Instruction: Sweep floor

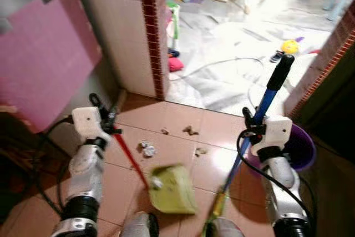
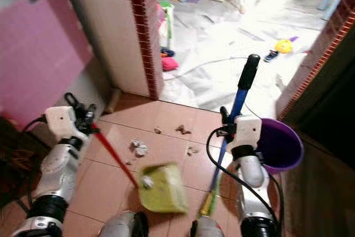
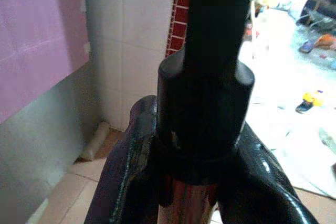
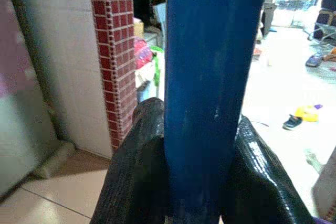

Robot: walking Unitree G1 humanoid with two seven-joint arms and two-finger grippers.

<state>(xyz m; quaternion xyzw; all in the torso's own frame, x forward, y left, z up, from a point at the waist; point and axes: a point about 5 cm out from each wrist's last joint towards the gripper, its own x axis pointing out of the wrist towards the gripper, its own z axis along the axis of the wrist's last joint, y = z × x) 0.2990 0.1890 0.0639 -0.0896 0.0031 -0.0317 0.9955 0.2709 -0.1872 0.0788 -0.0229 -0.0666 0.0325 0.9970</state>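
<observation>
Several crumpled scraps of litter (image 1: 148, 149) lie mid-frame on the pink tiled floor (image 1: 166, 120), just above the yellow-green plastic dustpan (image 1: 172, 188). Its red handle (image 1: 128, 156) slants up-left into the left end effector (image 1: 109, 121), pinching it. The right end effector (image 1: 250, 127) clamps the blue broom pole (image 1: 265, 106), lower right.

Dustpan (image 1: 173, 188) on tiled floor (image 1: 166, 120), near centre, at robot's feet; its handle (image 1: 128, 156) runs up-left to left pincer (image 1: 109, 119). Paper scrap (image 1: 147, 149) lies just beyond dustpan; smaller debris (image 1: 190, 131) farther ahead. Broom (image 1: 260, 116) stands right of dustpan, shaft in right pincer (image 1: 248, 127). Bucket (image 1: 302, 147) at far right, beside right arm. Wall corner (image 1: 151, 31) ahead-left; shoe (image 1: 275, 56) in room beyond.
</observation>
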